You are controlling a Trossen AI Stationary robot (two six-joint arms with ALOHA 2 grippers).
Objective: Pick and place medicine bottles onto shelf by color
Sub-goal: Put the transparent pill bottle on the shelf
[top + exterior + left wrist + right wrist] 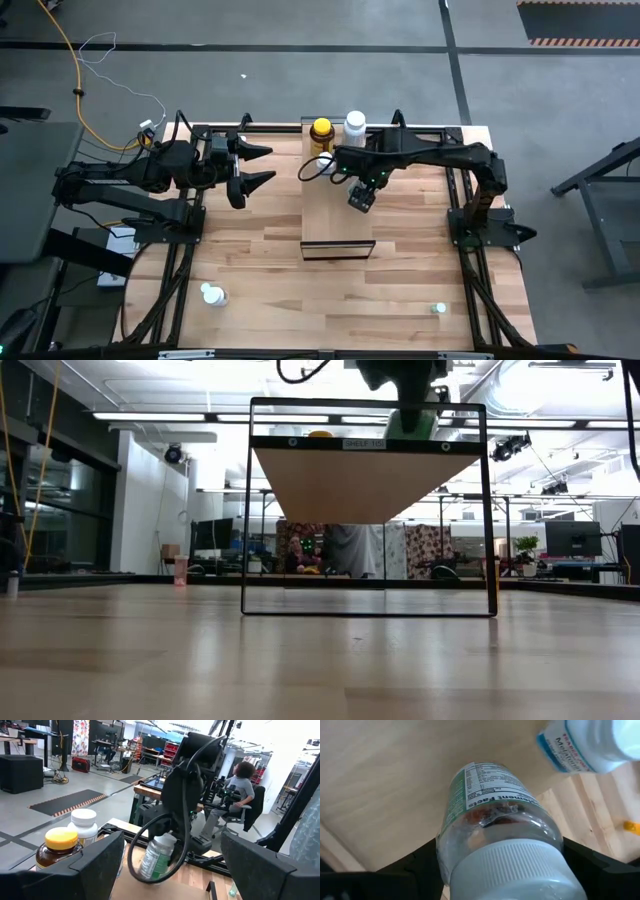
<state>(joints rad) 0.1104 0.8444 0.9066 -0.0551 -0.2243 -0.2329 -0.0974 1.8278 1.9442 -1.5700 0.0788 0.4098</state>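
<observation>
Between the fingers of the right tool point(495, 870), a clear bottle point(492, 810) with a green-printed label and a ribbed white cap is gripped around its upper body; seen from above, that tool point(328, 166) sits over the far part of the shelf point(338, 225). Close by, near the shelf's far edge, stand an amber bottle point(321, 134) with a smooth yellow cap and a white bottle point(355, 125), just beside each other. Just in front of the amber bottle stands a small white one, and beyond it, toward the front, the long pale wood board lies bare down to its dark front edge, which the level view shows raised on a thin black frame point(368, 506).

Two small bottles lie on the striped butcher-block bench point(260, 255) well apart from the shelf, a white one point(212, 295) near the front left and a tiny greenish one point(439, 310) near the front right. Left of the shelf, the left tool point(258, 166) hangs with its fingers spread wide and nothing between them.
</observation>
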